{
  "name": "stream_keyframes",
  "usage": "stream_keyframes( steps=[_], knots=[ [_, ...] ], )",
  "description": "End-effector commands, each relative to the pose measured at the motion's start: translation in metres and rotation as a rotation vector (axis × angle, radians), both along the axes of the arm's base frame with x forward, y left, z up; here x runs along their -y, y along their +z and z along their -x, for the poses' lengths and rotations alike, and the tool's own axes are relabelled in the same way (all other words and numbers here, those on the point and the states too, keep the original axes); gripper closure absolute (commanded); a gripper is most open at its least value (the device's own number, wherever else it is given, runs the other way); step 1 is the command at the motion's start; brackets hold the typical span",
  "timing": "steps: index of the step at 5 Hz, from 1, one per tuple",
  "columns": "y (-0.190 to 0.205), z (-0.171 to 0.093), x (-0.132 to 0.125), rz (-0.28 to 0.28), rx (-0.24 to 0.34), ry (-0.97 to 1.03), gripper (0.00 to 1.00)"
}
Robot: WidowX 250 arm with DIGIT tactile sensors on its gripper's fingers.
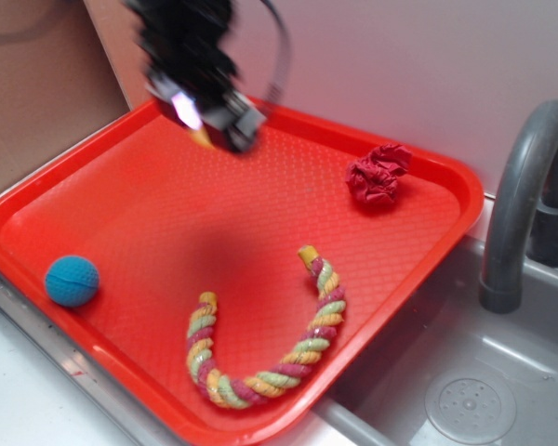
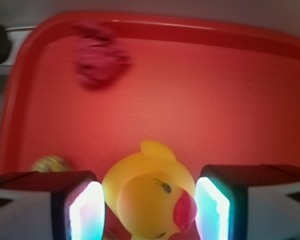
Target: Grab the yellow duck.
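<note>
In our wrist view, closest to us, the small glossy yellow rubber duck point(image 2: 150, 197) with its red-orange beak sits between our two fingers point(image 2: 87, 212), whose lit pads stand on either side of its body. No gap shows on either side, so the pads actually press on it; the fingers are spread about as wide as the duck.

In the exterior view, nearest the camera, the twisted rope toy of yellow, pink and green strands point(image 1: 260, 344) lies in a U shape near the front edge of the red textured plastic tray point(image 1: 149, 214). Left of it, well apart, the blue ball point(image 1: 72, 281) rests close to the tray's front-left rim. The tray sits on the bench point(image 1: 19, 400) beside a grey sink point(image 1: 446, 372) with a curved grey faucet point(image 1: 516, 195).

Farther back, the crumpled dark red cloth point(image 1: 378, 174) lies near the tray's far right corner. At the back of the tray our black gripper point(image 1: 214, 125), blurred, hangs over the surface, and only a sliver of yellow from the duck shows beneath it.
</note>
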State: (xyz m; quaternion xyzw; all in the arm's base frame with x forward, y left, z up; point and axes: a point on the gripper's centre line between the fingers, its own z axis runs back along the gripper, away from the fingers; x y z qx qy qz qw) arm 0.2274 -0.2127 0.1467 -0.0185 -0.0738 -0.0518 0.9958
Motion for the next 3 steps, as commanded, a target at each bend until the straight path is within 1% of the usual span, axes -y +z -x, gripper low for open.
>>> stream_keyframes(
  steps=[1, 2, 3],
  knots=[
    [0.062, 0.019, -0.087, 0.041, 0.090, 0.030, 1.00],
    [0.081, 0.030, -0.121, 0.084, 0.126, 0.078, 1.00],
    [0.081, 0.025, -0.124, 0.155, 0.109, 0.011, 1.00]
  ],
)
